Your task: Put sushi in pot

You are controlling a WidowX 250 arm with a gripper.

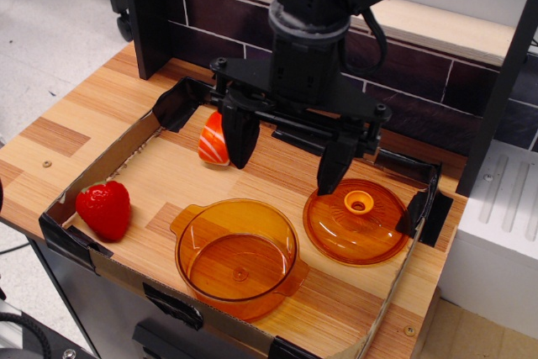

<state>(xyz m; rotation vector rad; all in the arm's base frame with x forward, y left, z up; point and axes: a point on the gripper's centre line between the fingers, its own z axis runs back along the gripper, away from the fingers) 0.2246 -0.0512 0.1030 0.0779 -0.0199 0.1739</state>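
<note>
The sushi, orange with white stripes over a white base, stands on the wooden board at the back left, partly hidden by my left finger. My black gripper is open and empty, its jaws spread wide. It hangs just right of the sushi, so the sushi is outside the jaws, not between them. The pot, transparent orange with two small side handles, sits empty at the front middle, below the gripper.
A domed orange lid with a ring knob lies right of the pot, under my right finger. A red strawberry sits at the front left. A low cardboard rim with black tape borders the board. A dark brick wall stands behind.
</note>
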